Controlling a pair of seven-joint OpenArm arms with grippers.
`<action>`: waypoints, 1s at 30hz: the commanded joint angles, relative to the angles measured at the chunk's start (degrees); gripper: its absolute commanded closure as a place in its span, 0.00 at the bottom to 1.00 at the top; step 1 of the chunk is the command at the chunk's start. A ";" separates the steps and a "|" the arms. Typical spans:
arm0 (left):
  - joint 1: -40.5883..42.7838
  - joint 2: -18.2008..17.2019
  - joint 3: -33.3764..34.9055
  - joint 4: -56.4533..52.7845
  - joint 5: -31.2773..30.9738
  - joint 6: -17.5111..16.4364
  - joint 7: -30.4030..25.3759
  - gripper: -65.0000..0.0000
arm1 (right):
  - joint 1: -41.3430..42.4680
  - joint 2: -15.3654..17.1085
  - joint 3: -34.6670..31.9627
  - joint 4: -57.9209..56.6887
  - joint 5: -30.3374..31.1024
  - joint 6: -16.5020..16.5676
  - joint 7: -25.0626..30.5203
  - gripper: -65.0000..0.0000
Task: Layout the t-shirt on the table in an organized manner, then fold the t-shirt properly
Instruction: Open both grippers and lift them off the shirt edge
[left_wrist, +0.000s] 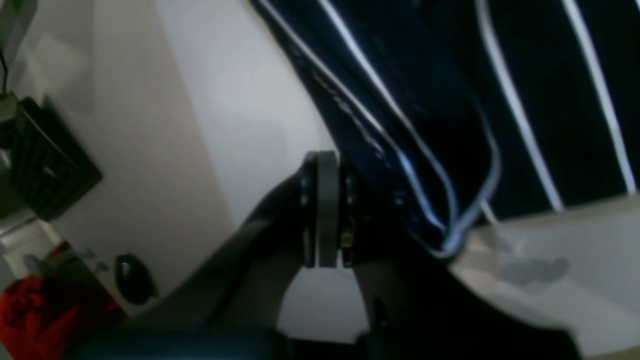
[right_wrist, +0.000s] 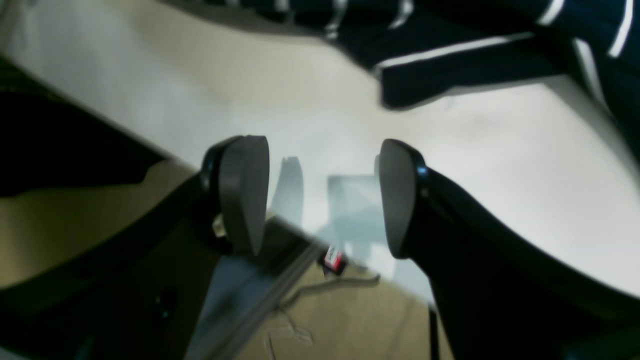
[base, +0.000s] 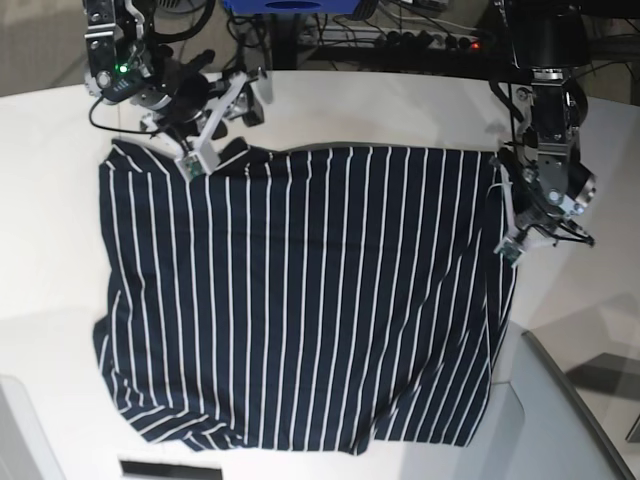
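Your t-shirt (base: 300, 300) is lying spread flat across the white surface (base: 50, 250). Your left gripper (left_wrist: 327, 210) is pressing its jaws together beside the shirt's edge, gripping no visible fabric, while your right gripper (right_wrist: 320, 200) is holding its jaws apart and empty over the surface.

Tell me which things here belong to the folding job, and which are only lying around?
Job: the t-shirt, the table, the left gripper, the right gripper.
Lying around: red cloth, black box, cables.
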 joint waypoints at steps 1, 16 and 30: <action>-0.37 -0.90 -2.14 0.92 0.66 0.40 -0.43 1.00 | -0.17 -0.12 -0.57 0.07 0.46 -1.23 1.65 0.49; 9.38 -1.25 -22.01 1.27 -3.12 0.40 -10.89 1.00 | 4.40 0.58 -6.20 -12.94 0.37 -11.87 13.26 0.49; 11.93 -1.25 -24.74 0.66 -7.78 0.40 -10.89 1.00 | 5.19 0.76 -6.29 -10.04 0.37 -17.67 13.17 0.49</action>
